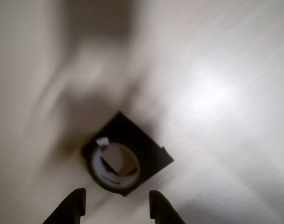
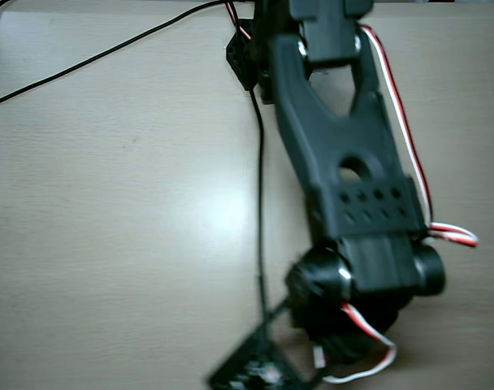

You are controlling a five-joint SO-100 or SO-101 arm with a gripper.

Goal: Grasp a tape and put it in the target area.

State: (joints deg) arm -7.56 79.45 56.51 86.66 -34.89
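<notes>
Fingers [image 1: 76,203] are standing apart and empty as we are hovering above the tape [image 1: 115,167], lying on the target area [image 1: 128,151]; dipping could knock it out.

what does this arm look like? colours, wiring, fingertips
All matte black plastic. In the overhead view the arm has a forked link with a round hole and a block with two rows of small holes. Red-and-white wires run down its side; a black cable runs beside it. The gripper shows two dark tapered fingertips.
</notes>
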